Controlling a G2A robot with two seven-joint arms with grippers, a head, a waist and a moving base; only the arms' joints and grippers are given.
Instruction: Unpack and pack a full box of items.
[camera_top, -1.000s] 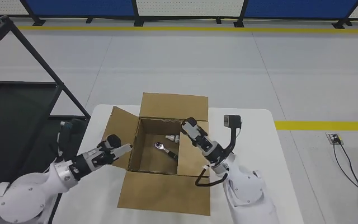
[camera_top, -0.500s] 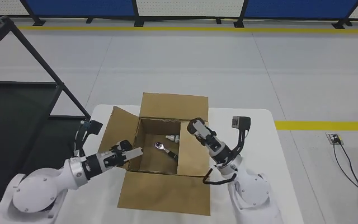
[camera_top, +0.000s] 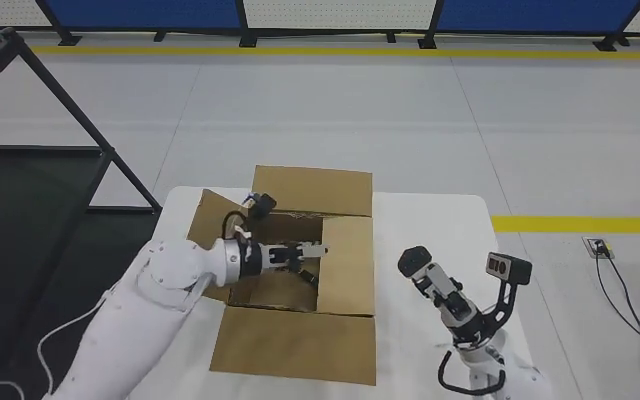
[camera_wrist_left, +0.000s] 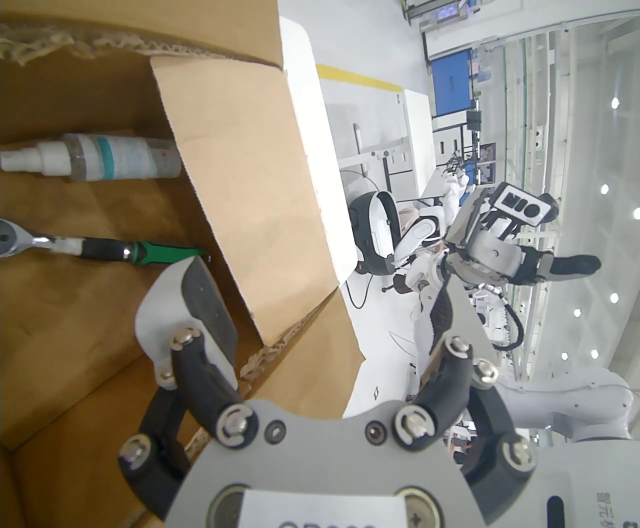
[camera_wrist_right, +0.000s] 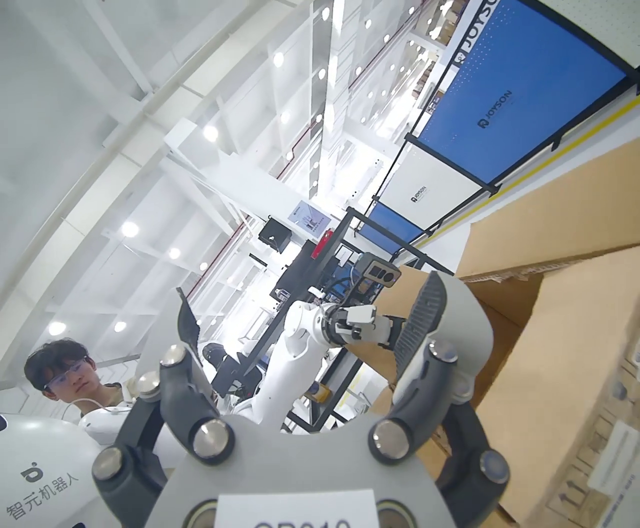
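Unpacking seems in hand: the wide-open, empty left gripper is hovering inside the brown cardboard box near the green-handled steel ratchet lying beside a clear white-capped spray bottle, likely needing to lower and close on that handle, while the open right gripper is hanging beside the box.

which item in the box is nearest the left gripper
The green-handled ratchet: its handle ends beside the left gripper; the spray bottle lies farther off.
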